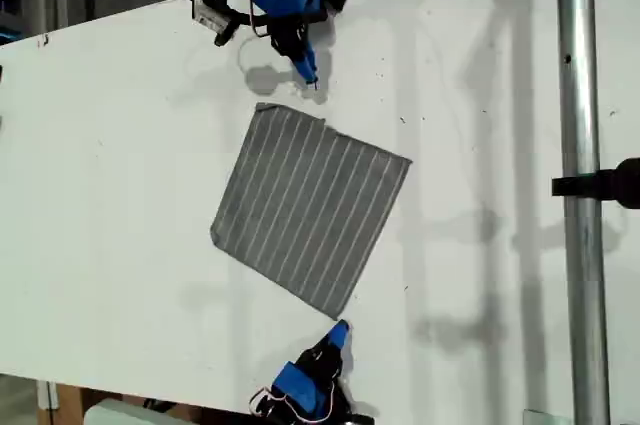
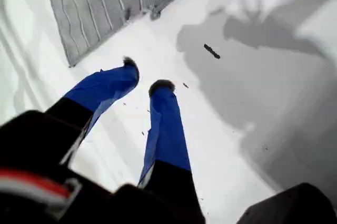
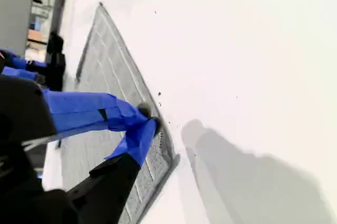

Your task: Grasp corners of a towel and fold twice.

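Blue-fingered and close to the lens, my first gripper (image 2: 145,74) hangs over the white table (image 1: 120,195) with its jaws slightly parted and holding nothing, just short of one corner (image 2: 71,63) of the gray cloth towel with thin white stripes (image 1: 310,205). That towel lies flat and unfolded mid-table, turned diagonally. My second gripper (image 3: 147,118) has its jaws pressed together by the opposite corner (image 3: 174,158); I cannot tell whether it touches the cloth.

White table (image 1: 120,195), metal pole (image 1: 580,195).
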You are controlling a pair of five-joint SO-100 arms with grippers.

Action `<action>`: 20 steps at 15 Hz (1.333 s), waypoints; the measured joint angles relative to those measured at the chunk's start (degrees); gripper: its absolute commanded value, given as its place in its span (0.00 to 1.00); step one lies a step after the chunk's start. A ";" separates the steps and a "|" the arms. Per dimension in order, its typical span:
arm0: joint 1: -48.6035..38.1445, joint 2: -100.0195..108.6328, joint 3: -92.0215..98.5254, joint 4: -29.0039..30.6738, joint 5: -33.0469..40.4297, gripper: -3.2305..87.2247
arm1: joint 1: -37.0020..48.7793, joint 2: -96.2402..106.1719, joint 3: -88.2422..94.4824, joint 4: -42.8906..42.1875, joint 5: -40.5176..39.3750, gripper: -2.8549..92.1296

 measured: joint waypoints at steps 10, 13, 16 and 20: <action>-23.20 0.09 0.26 -0.09 -27.16 0.01 | -2.64 0.00 0.00 0.00 0.70 0.03; -23.55 0.09 -0.62 -1.67 -26.19 0.00 | -5.10 -0.88 -1.32 0.35 2.55 0.03; -20.92 -1.49 -8.35 1.49 -27.69 0.00 | -7.47 -18.90 -14.41 -2.72 2.02 0.03; -13.18 -23.82 -33.75 6.77 -28.13 0.00 | -10.28 -58.36 -48.34 -1.32 -4.13 0.03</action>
